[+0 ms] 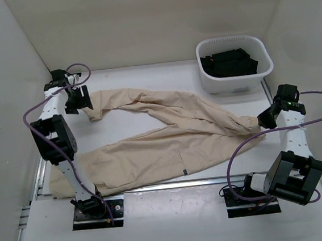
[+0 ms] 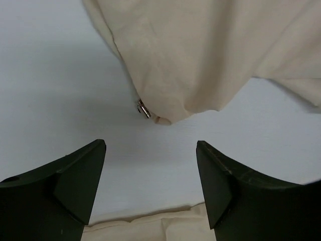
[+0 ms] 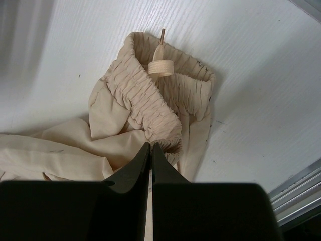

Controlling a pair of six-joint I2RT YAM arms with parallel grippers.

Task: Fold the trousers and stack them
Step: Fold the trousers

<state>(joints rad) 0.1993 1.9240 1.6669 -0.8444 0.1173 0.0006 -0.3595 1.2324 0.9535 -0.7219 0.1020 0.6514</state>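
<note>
Top view overlooks whole table (image 1: 145,76); wrist views hang close above trousers (image 1: 168,137).

A white plastic tub (image 1: 234,84) holding black garments (image 1: 228,63) sits at the far right of the white table (image 1: 145,76).

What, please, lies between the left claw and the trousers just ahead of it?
Only bare table separates the left claw from the trousers, per the left wrist view.
</note>
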